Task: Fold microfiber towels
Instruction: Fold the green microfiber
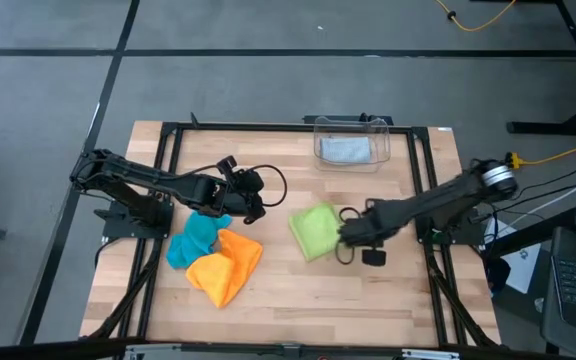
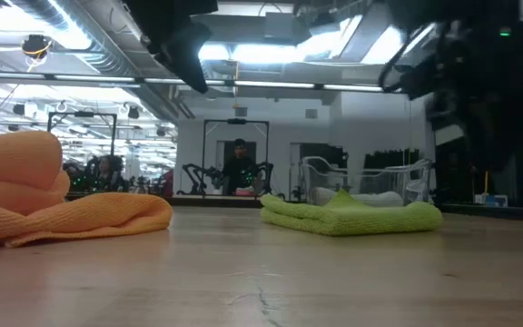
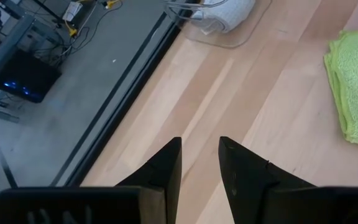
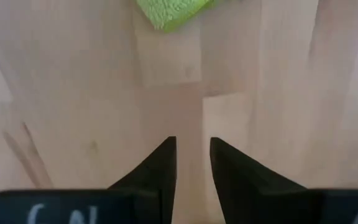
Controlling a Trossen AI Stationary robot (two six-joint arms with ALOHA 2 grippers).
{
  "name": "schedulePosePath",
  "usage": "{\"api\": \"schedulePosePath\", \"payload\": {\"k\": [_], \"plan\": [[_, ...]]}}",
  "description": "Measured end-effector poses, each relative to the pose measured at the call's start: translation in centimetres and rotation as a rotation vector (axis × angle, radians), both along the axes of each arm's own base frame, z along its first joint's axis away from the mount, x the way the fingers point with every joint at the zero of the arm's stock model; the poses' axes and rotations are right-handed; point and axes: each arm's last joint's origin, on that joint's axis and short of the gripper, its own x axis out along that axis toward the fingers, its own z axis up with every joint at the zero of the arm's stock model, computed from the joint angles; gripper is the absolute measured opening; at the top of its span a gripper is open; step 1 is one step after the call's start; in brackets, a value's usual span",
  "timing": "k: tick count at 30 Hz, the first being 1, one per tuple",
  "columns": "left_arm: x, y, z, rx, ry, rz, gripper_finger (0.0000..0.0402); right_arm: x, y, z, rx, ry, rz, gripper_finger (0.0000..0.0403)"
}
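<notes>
A lime green towel point(image 1: 314, 231) lies folded flat on the wooden table, right of centre; it also shows in the low view point(image 2: 352, 216). My right gripper point(image 1: 348, 232) hangs just right of it, pointing down over bare wood point(image 4: 192, 142), open and empty, with the green towel's corner point(image 4: 173, 12) ahead. A crumpled teal towel point(image 1: 198, 238) and an orange towel point(image 1: 226, 265) lie together at the near left. A grey towel point(image 1: 345, 150) lies in the clear bin point(image 1: 380, 128). My left gripper point(image 1: 256, 208) hovers above the table beside the teal towel, open and empty point(image 3: 199, 142).
The clear bin stands at the table's far edge, right of centre. A black frame point(image 1: 168, 135) runs round the tabletop. Bare wood lies at the middle and along the near edge. The orange towel point(image 2: 53, 204) fills the left of the low view.
</notes>
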Motion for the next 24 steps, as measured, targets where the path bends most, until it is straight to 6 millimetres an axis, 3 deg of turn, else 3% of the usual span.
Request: {"api": "schedulePosePath", "payload": {"k": [6, 10, 14, 19, 24], "plan": [[0.2, 0.0, 0.1, -0.004, -0.031, 0.000, 0.0099, -2.5, -0.1, -1.2, 0.105, -0.309, -0.027, 0.0100], [0.3, 0.0, 0.2, -0.004, -0.036, -0.001, 0.0099, -1.7, 0.1, -1.7, 0.158, -0.531, 0.068, 0.0100], [0.3, 0.0, 0.2, -0.006, -0.045, 0.000, 0.0099, -0.4, 0.6, -1.8, 0.136, -0.701, 0.275, 0.0100], [0.4, -0.1, 0.3, -0.007, -0.056, -0.001, 0.0099, 0.8, 0.9, -3.3, 0.025, -0.729, 0.447, 0.0100], [0.5, -0.1, 0.3, -0.008, -0.062, -0.001, 0.0099, 1.2, 0.9, -4.5, -0.023, -0.676, 0.446, 0.0100]]}}
